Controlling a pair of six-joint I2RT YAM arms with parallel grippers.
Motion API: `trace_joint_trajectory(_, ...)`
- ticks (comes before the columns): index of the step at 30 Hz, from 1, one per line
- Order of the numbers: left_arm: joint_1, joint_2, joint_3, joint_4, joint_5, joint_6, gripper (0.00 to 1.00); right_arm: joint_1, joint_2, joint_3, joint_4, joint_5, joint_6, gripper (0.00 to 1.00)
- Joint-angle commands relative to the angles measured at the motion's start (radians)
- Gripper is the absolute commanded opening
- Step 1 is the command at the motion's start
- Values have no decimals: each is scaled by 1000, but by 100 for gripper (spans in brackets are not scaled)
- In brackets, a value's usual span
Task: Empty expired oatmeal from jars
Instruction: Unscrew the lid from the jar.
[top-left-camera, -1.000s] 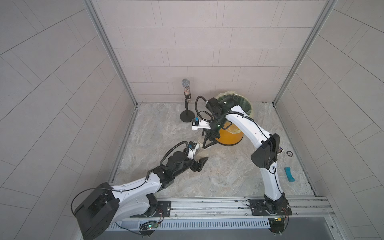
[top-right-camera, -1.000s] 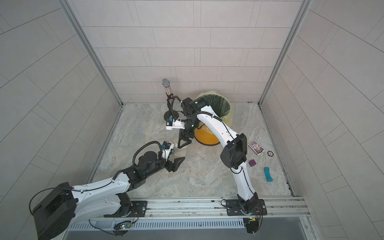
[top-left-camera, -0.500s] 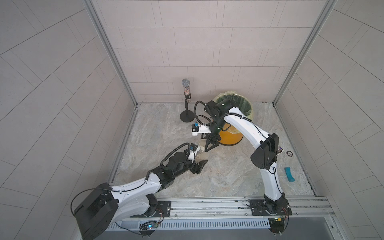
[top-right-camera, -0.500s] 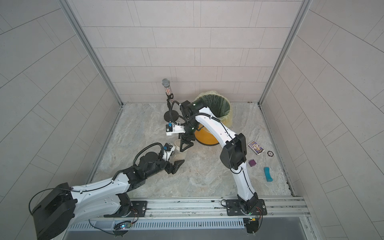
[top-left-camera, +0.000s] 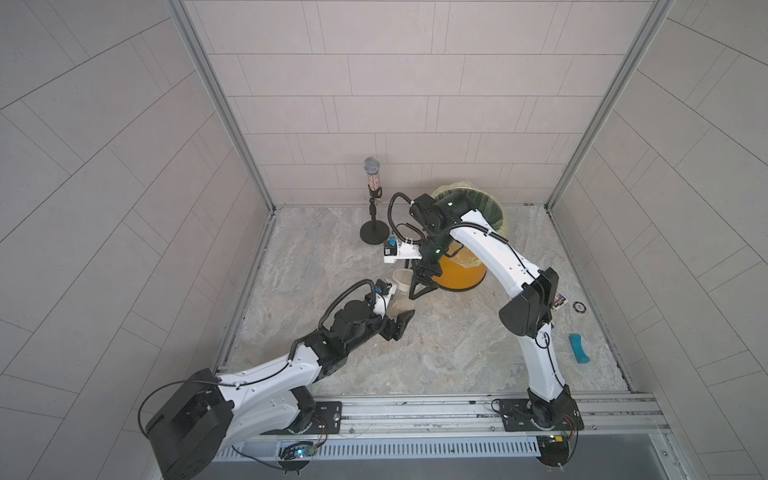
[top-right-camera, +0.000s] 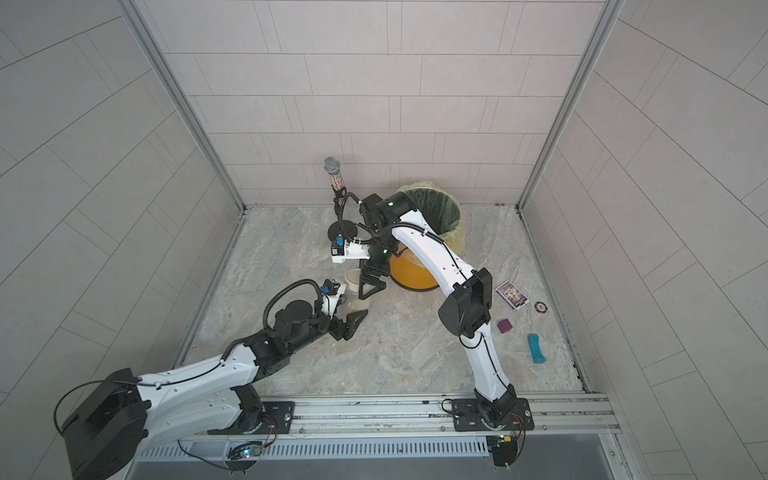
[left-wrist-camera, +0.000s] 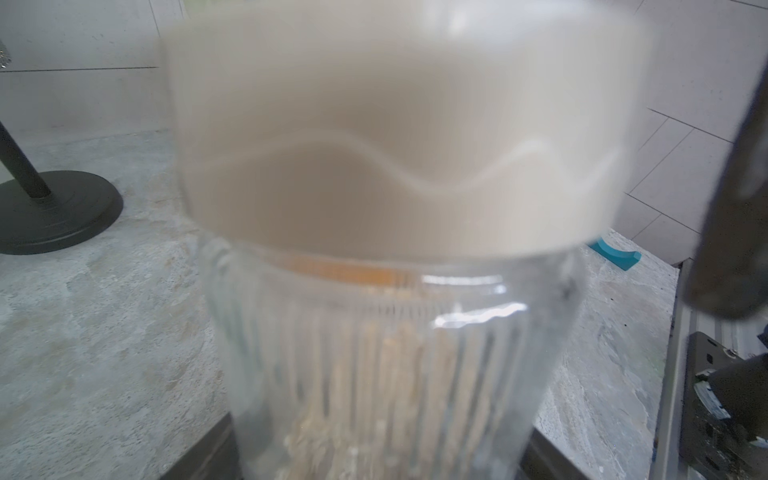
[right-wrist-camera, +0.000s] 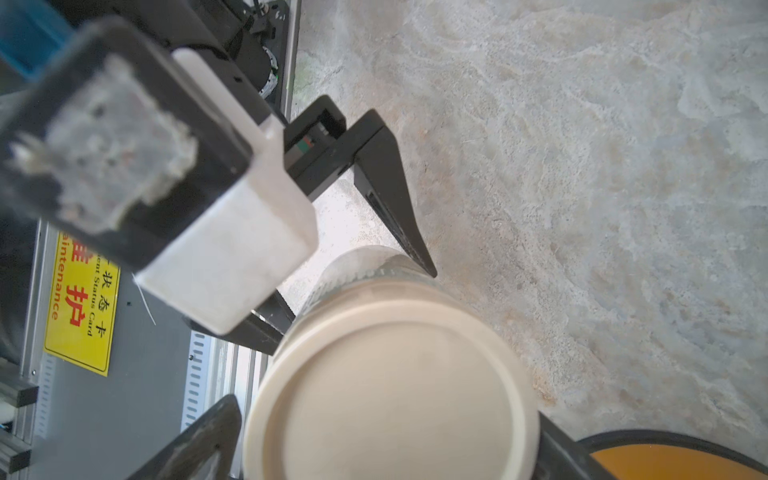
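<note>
A small clear ribbed jar (top-left-camera: 400, 298) (top-right-camera: 353, 297) stands just left of the orange bin, held upright. My left gripper (top-left-camera: 397, 308) (top-right-camera: 351, 306) is shut on its body. In the left wrist view the jar (left-wrist-camera: 386, 353) fills the frame, with pale flaky oatmeal (left-wrist-camera: 374, 415) low inside. Its flat cream lid (right-wrist-camera: 390, 399) (left-wrist-camera: 395, 124) is on the mouth. My right gripper (top-left-camera: 419, 291) (top-right-camera: 370, 291) (right-wrist-camera: 386, 432) points down over the jar. It is open, one finger on each side of the lid.
The orange bin (top-left-camera: 461, 276) (top-right-camera: 413, 276) with its yellow-green bag (top-left-camera: 496, 216) stands right behind the jar. A microphone stand (top-left-camera: 374, 232) (left-wrist-camera: 50, 212) is at the back. A card box (top-right-camera: 512, 295), purple cube (top-right-camera: 504, 325), ring (top-right-camera: 540, 306) and teal piece (top-right-camera: 536, 349) lie right.
My right gripper has only shifted slightly at the jar's lid, where it already was. The left arm holds the jar about where it was.
</note>
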Motion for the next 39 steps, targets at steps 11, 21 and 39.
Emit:
trace_joint_trajectory(11, 7, -10, 65, 123, -8, -8, 0, -19, -2, -19, -3, -128, 429, 100)
trace_joint_trajectory(21, 6, -10, 62, 124, -16, -7, 0, -14, 4, -28, 59, -55, 501, 94)
trace_joint_trajectory(39, 7, -5, 53, 137, -24, -16, 0, -10, 19, -28, -97, -48, 189, 32)
